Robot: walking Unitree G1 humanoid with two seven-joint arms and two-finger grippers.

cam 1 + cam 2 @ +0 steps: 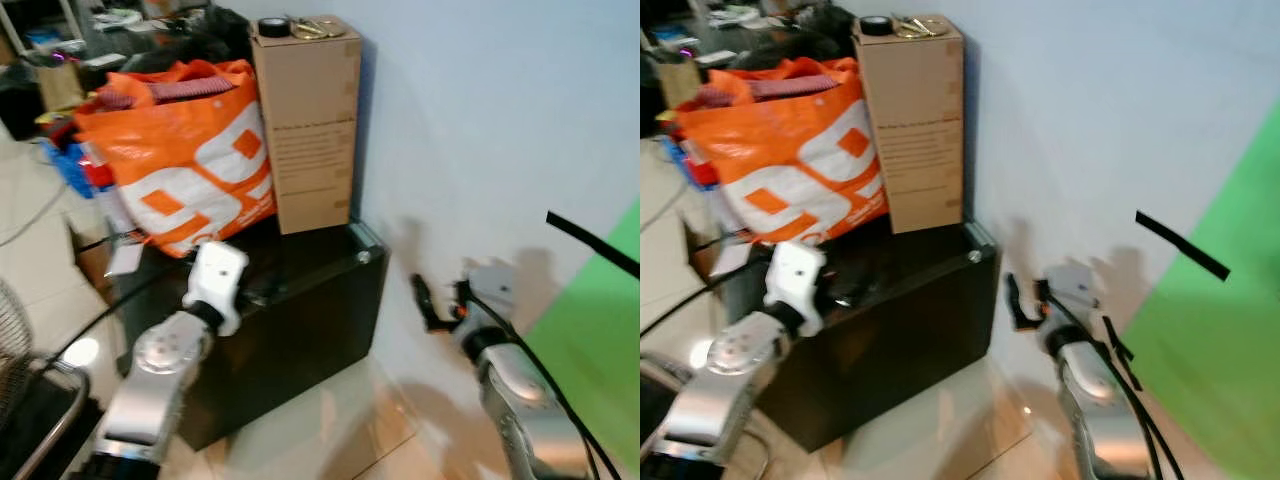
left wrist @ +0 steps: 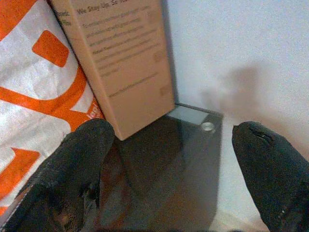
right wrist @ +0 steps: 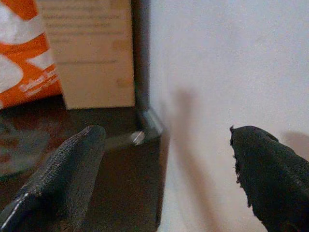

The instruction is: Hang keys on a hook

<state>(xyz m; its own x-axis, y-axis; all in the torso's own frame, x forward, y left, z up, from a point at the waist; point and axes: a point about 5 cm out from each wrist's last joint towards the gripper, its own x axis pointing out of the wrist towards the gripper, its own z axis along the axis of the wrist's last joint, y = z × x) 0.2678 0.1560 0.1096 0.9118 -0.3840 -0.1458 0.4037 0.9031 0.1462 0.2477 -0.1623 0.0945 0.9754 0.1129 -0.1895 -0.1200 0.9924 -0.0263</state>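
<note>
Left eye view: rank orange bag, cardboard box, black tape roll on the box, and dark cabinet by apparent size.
1. dark cabinet and orange bag: close in apparent size, and the bag hides part of the cabinet, so no firm order.
3. cardboard box.
4. black tape roll, by far the smallest.

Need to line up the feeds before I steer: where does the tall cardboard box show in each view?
Left eye: cardboard box, top centre, against the wall.
Right eye: upper left of centre.
Left wrist: upper left, beside the orange bag.
Right wrist: upper left.
Shared landmark: the dark cabinet under it.
</note>
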